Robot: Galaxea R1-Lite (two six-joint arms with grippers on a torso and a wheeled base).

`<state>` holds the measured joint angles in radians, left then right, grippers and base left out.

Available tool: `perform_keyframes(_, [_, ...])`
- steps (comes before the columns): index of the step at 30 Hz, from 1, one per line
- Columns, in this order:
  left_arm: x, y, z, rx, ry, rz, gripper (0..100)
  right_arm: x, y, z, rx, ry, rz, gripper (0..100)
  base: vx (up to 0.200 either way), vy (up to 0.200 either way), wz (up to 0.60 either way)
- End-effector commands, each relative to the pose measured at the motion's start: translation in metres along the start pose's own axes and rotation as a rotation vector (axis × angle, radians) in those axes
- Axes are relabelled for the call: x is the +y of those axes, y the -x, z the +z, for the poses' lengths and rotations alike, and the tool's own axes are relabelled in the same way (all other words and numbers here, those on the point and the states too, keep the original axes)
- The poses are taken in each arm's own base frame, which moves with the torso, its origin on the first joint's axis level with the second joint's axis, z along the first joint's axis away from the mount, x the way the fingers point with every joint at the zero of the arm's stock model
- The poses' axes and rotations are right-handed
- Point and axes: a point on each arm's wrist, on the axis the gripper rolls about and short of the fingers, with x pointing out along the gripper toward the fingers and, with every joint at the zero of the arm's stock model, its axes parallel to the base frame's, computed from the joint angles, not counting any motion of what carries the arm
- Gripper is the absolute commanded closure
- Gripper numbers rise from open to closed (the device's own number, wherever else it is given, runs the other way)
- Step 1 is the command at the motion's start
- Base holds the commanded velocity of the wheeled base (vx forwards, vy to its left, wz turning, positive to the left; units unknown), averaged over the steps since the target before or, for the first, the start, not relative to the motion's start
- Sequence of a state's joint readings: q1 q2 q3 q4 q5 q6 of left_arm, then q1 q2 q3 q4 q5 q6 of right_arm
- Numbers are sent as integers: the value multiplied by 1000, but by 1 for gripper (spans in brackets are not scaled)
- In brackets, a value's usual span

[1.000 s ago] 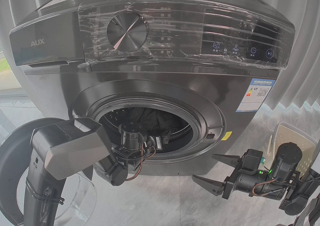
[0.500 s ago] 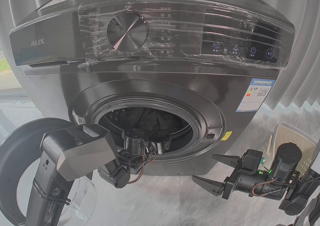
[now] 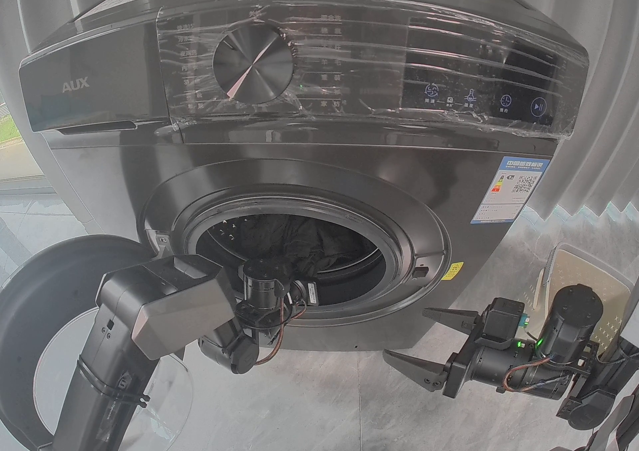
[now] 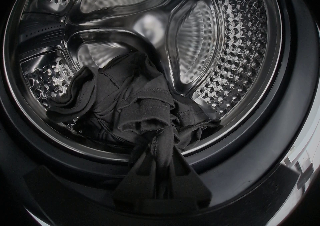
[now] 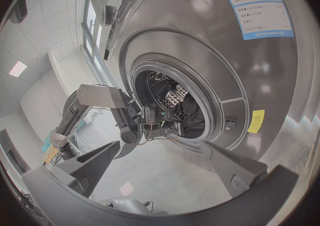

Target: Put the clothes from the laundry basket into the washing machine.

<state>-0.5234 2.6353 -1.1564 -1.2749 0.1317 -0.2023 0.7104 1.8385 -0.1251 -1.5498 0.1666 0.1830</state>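
The grey washing machine (image 3: 319, 159) stands with its round door (image 3: 33, 312) swung open to the left. A black garment (image 4: 133, 103) lies bunched on the lower front of the steel drum (image 4: 240, 46) and hangs over the drum lip. My left gripper (image 4: 160, 150) is at the drum mouth, shut on a fold of this garment. The garment (image 3: 299, 242) also shows dark inside the opening above my left wrist (image 3: 266, 286). My right gripper (image 3: 406, 332) hangs open and empty, low and right of the opening, in front of the laundry basket (image 3: 579, 272).
The pale perforated basket sits on the floor at the right, partly hidden by my right arm. A curtain (image 3: 599, 159) hangs behind it. The open door takes up the floor space at the lower left. Grey floor (image 3: 346, 392) lies below the machine.
My left arm's elbow has dropped lower and shifted right while the wrist stayed at the drum mouth. The garment sits bunched higher in the opening. The right arm has not moved.
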Motion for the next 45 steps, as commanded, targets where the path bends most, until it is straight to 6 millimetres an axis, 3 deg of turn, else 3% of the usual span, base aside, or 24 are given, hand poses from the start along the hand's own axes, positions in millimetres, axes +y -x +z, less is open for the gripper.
perform_keyframes(1, [1,-2,0,1,1,4,100,2,0,1,-4,2,7,0,0,0,0])
perform_keyframes(5, [0,-7,41,-118,22,4,100,2,0,1,-5,3,9,0,0,0,0])
perform_keyframes(6, [0,-7,41,-118,22,4,100,2,0,1,-5,3,9,0,0,0,0])
perform_keyframes(7, [2,-11,66,-196,34,19,100,2,0,1,-6,3,11,0,0,0,0])
perform_keyframes(8, [4,-12,76,-228,40,28,100,3,-1,2,-9,4,13,0,0,0,0])
perform_keyframes(13, [8,-21,102,-331,56,48,100,4,-2,2,-9,2,21,0,0,0,0])
perform_keyframes(21, [13,-40,91,-351,60,51,100,5,-1,2,-10,3,22,0,0,0,0])
perform_keyframes(29, [14,-41,88,-332,64,56,100,5,-2,2,-13,7,24,0,0,0,0])
perform_keyframes(30, [15,-41,88,-331,65,57,0,5,-2,3,-16,7,23,0,0,0,0])
perform_keyframes(41, [14,-40,81,-312,63,58,0,5,-2,3,-17,7,25,0,0,0,0])
perform_keyframes(45, [12,-29,63,-231,52,63,0,5,-2,4,-22,8,25,0,0,0,0])
